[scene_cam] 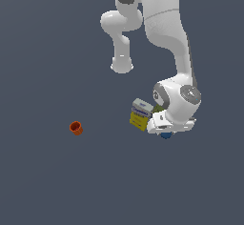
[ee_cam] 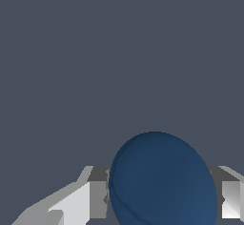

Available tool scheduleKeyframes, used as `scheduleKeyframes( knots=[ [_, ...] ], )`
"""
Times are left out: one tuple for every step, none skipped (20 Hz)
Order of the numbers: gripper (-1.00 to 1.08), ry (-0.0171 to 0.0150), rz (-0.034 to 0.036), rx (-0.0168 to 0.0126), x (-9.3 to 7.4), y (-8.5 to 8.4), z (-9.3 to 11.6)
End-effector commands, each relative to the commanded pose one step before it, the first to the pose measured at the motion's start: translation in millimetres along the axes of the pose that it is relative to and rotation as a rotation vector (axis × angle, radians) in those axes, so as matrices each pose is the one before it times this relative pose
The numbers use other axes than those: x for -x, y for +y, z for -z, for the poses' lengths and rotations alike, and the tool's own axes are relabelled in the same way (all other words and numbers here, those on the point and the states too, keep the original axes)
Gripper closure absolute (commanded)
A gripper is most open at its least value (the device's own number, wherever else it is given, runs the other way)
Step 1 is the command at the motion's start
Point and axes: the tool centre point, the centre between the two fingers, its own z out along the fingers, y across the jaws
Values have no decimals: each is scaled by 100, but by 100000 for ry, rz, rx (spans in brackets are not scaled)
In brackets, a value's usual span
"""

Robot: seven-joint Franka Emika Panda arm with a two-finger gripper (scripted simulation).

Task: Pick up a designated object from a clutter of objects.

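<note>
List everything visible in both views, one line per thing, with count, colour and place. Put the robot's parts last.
ball: 1, dark blue, between the end effector's fingers in the wrist view; only a sliver shows under the arm's wrist in the exterior view.
yellow box: 1, yellow with a white-and-blue upper part, just to the exterior view's left of the wrist.
cup: 1, orange-red, alone, far to the exterior view's left.
floor: 1, dark grey.
arm: 1, white, reaching down over the box.
end effector: 1, grey fingers on either side of the ball; contact cannot be told.
</note>
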Motion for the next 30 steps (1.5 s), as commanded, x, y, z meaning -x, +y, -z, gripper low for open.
scheduleKeyframes(
  knots=[
    [108,-14,-52,21,-12,39,-55],
    [108,0,0,0,0,-9,34],
    [108,0,0,0,-5,7,32],
    [108,0,0,0,-14,20,96],
    [108,0,0,0,-23,33,160],
    [108,0,0,0,-33,46,224],
    [108,0,0,0,-42,60,290],
    [108,0,0,0,-52,73,357],
    [108,30,56,-27,-51,55,448],
    [108,0,0,0,-72,101,494],
    [108,0,0,0,-83,115,562],
    [108,0,0,0,-92,127,627],
    [108,0,0,0,-102,140,690],
    [108,0,0,0,-111,151,751],
    [108,0,0,0,-120,162,810],
    [108,0,0,0,-129,173,866],
    [108,0,0,0,-138,183,920],
    [108,0,0,0,-147,192,973],
    [108,0,0,0,-155,201,1023],
    [108,0,0,0,-164,209,1072],
    [108,-36,61,-67,-167,188,1105],
    [108,0,0,0,-178,221,1144],
    [108,0,0,0,-182,223,1161],
    [108,0,0,0,-186,224,1171],
    [108,0,0,0,-188,223,1171],
    [108,-14,14,-66,-189,224,1158],
    [108,0,0,0,-189,217,1143],
    [108,0,0,0,-190,214,1130],
    [108,0,0,0,-191,211,1117],
    [108,0,0,0,-192,208,1104]
  ],
)
